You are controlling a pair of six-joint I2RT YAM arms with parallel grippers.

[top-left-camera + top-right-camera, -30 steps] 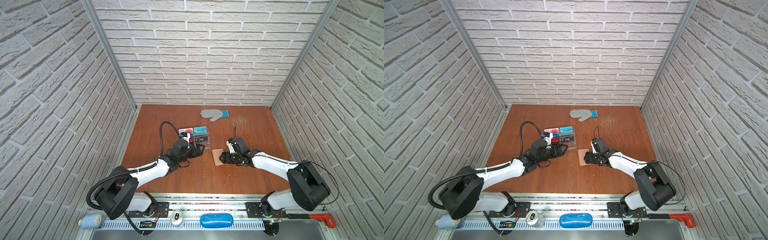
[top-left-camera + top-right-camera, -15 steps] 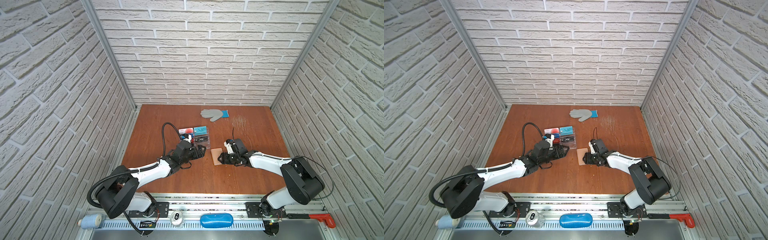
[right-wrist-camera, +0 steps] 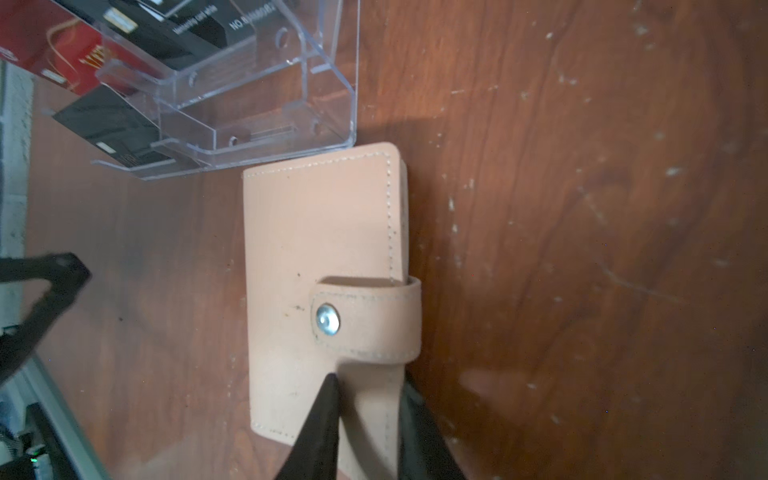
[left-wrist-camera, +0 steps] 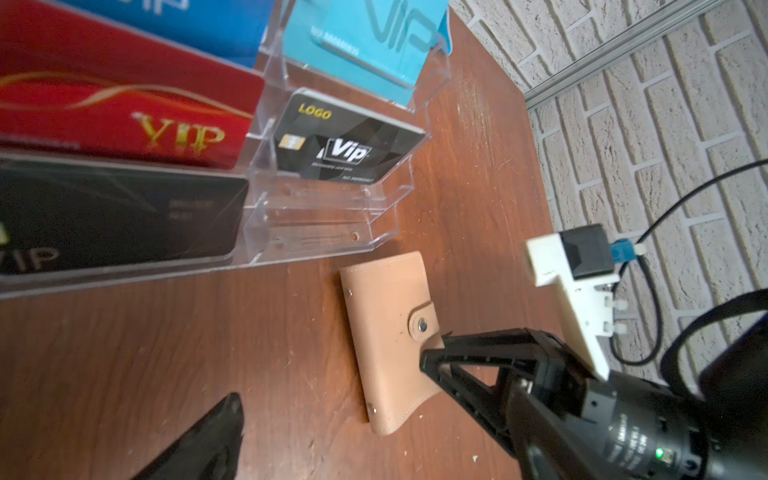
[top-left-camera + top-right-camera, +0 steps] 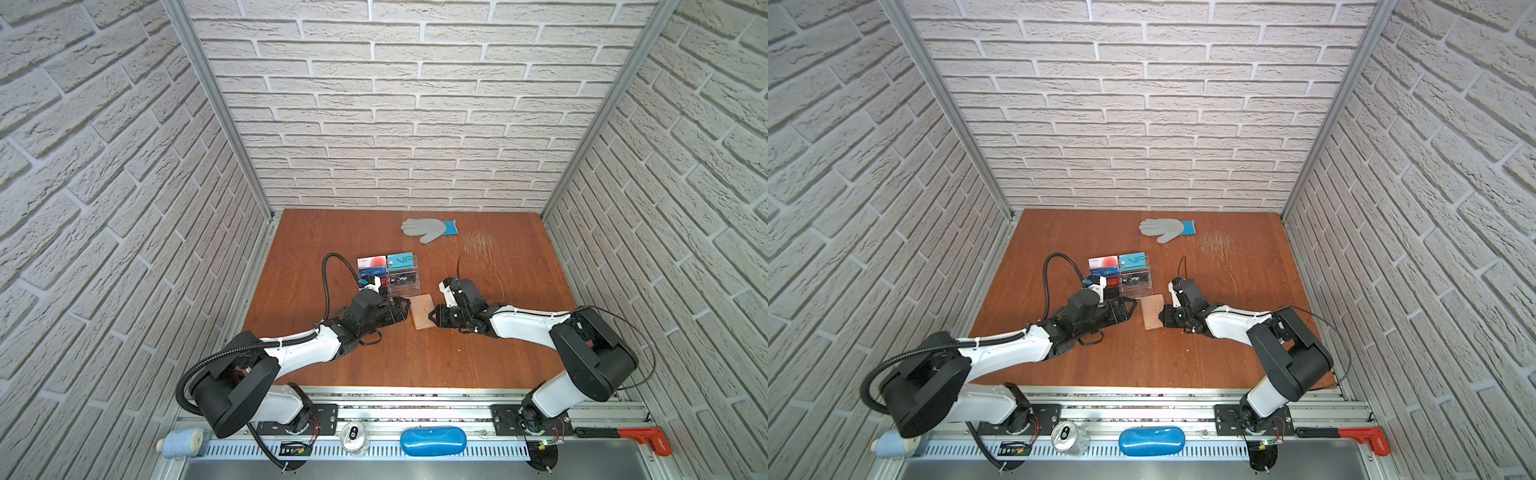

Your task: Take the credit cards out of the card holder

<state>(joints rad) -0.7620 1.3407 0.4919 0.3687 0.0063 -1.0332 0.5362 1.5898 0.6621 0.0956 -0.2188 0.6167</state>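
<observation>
Progress looks early: the card holder (image 5: pixel 420 311) lies closed on the table (image 5: pixel 415 365) near the middle of both top views. Its strap (image 3: pixel 365 320) is snapped down, so opening it and pulling anything out is all left to do. What it holds cannot be seen.

The right gripper (image 3: pixel 365 390) has narrow jaws pinching the holder's open edge, just under the strap at the bottom of the right wrist view. The left gripper (image 5: pixel 405 311) is spread wide and holds nothing, just left of the holder.

Against the holder's upper end sits a clear stand (image 4: pixel 324 224). Its tiers hold the credit cards (image 4: pixel 345 141) that do show: black, red, blue, teal, and a white one with a red circle. The tiers below the black "Vip" card look empty.
</observation>
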